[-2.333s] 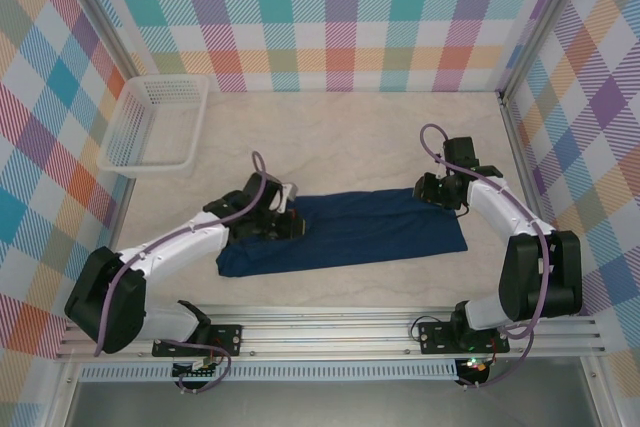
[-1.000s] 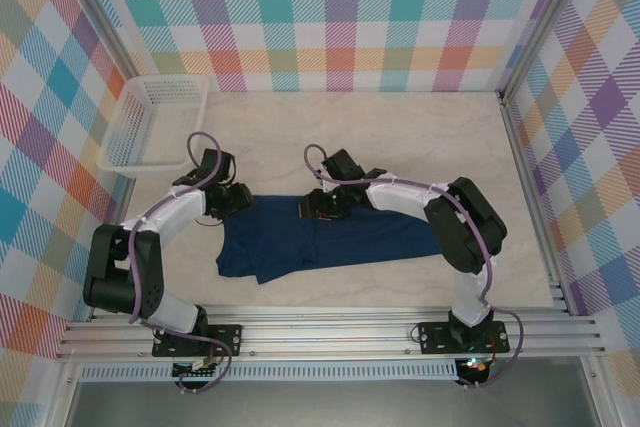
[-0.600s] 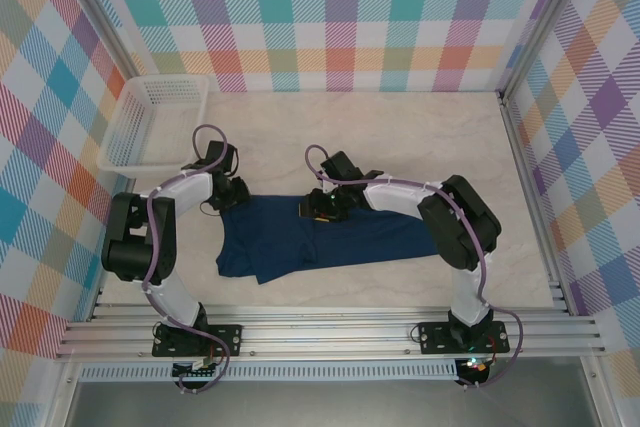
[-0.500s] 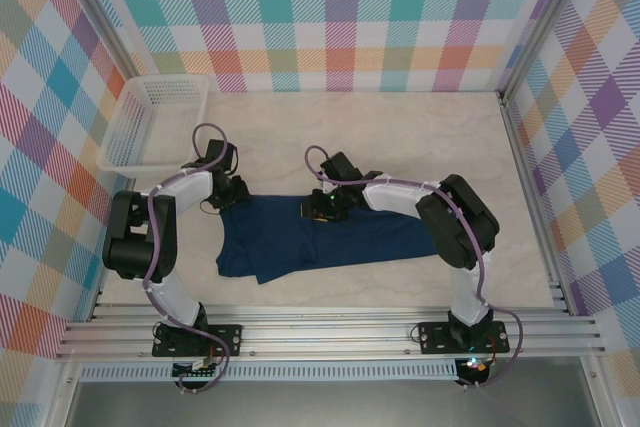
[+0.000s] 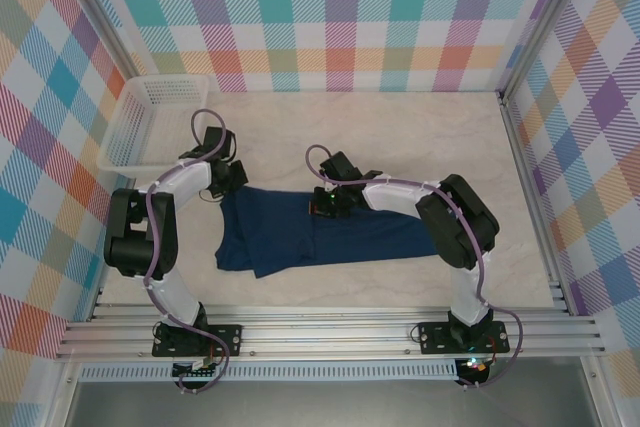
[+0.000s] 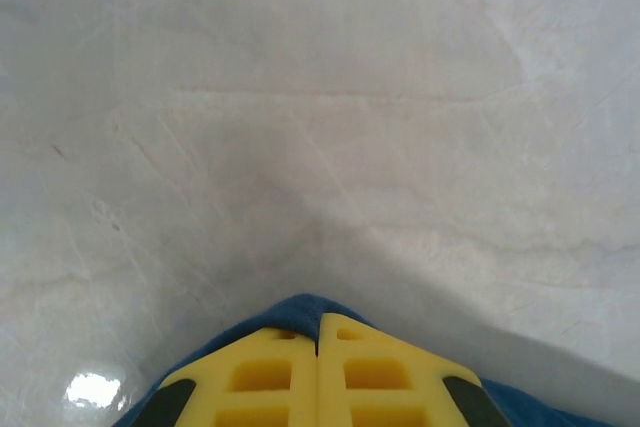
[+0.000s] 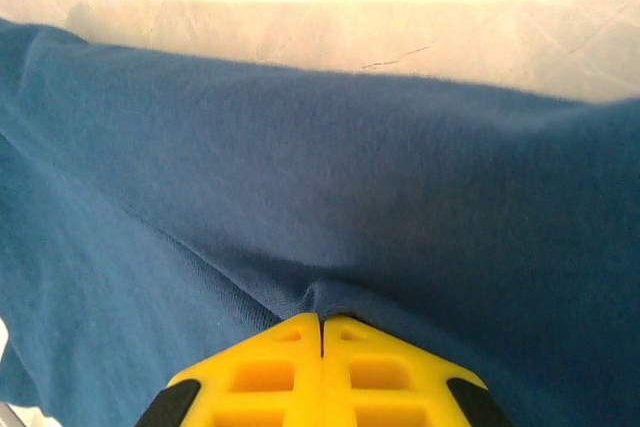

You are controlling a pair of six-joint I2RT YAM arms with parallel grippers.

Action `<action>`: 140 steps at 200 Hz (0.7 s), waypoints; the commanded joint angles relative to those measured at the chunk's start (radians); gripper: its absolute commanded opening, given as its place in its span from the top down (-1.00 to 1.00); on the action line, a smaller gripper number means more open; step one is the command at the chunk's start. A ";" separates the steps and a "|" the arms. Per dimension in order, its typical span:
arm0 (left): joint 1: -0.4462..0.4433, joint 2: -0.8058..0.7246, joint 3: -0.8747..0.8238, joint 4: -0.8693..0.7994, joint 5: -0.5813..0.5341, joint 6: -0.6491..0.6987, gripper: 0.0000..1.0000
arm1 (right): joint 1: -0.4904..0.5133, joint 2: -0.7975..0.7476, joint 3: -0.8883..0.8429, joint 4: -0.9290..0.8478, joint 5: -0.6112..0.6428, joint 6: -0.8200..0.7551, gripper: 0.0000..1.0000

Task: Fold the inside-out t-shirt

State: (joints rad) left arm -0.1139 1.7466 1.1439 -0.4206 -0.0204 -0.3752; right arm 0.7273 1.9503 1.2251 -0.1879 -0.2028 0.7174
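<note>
Having just closed, left gripper [image 6: 318,322] and right gripper [image 7: 322,321] pinch the t-shirt [image 5: 350,237].

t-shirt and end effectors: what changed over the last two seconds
The left end effector moved from mid t-shirt to its far left corner, the right end effector from the far right corner to the far edge's middle. Both closed on fabric. The basket stayed put.

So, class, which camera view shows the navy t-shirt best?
The top external view: the whole t-shirt shows on the table. The left wrist view catches a small blue edge; the right wrist view, close-up creased fabric.
</note>
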 commanded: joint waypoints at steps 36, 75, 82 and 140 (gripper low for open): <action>0.038 0.058 0.098 -0.060 0.012 0.030 0.93 | 0.001 -0.069 0.001 -0.031 0.029 -0.030 1.00; 0.061 0.095 0.124 -0.048 0.020 0.019 0.85 | -0.012 -0.083 -0.001 -0.029 0.050 -0.033 1.00; 0.066 0.101 0.127 -0.046 0.018 0.018 0.83 | -0.015 -0.085 -0.002 -0.030 0.052 -0.033 1.00; 0.073 0.159 0.179 -0.051 0.003 0.025 0.40 | -0.015 -0.070 -0.038 -0.055 0.029 -0.030 0.69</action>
State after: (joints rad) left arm -0.0582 1.8866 1.2892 -0.4610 0.0055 -0.3656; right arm 0.7185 1.9045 1.2201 -0.2031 -0.1654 0.6983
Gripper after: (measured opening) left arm 0.247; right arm 0.125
